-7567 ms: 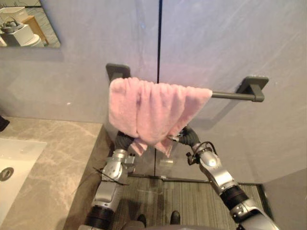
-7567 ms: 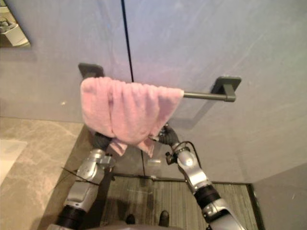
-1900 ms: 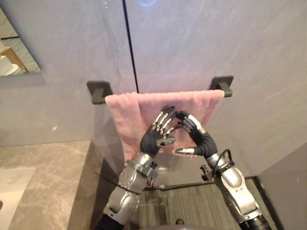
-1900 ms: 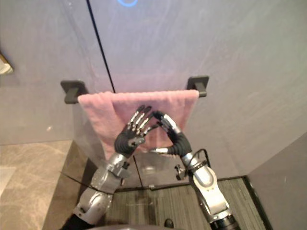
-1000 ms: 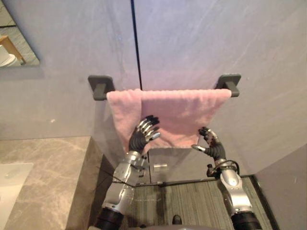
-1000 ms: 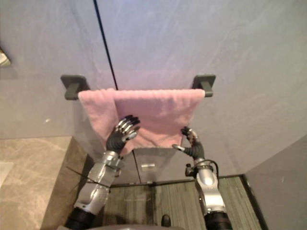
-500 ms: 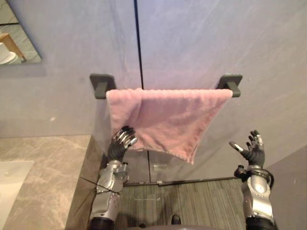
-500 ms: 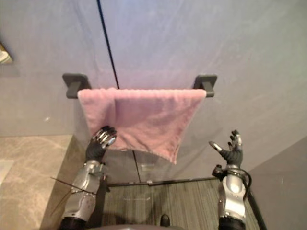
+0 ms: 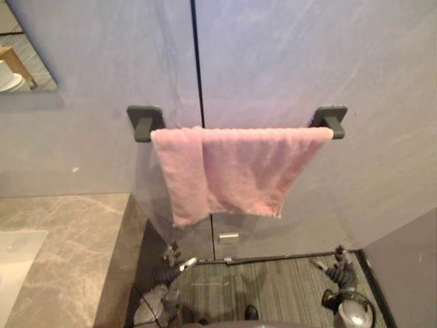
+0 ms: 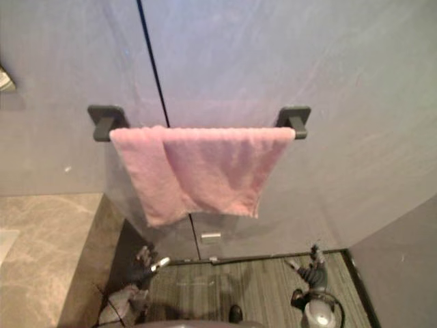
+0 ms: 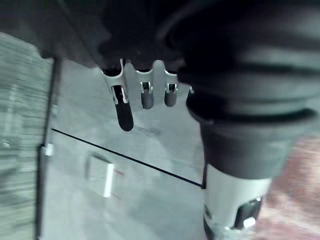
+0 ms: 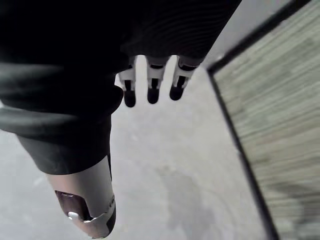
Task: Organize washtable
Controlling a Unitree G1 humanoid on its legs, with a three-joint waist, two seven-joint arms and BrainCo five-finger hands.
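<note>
Pink towel (image 9: 235, 171) draped across rail (image 9: 144, 121), spread between dark wall brackets. Left hand (image 11: 123, 111) and right hand (image 12: 153, 88) low near floor, well below towel, fingers relaxed, grasping nothing.

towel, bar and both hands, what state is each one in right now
pink towel: draped over the bar, spread along it, hanging free, its left part lower than the rest
towel bar: fixed to the wall, covered by the towel between its brackets
left hand: open, holds nothing, below the towel and apart from it
right hand: open, holds nothing, low by the floor
</note>
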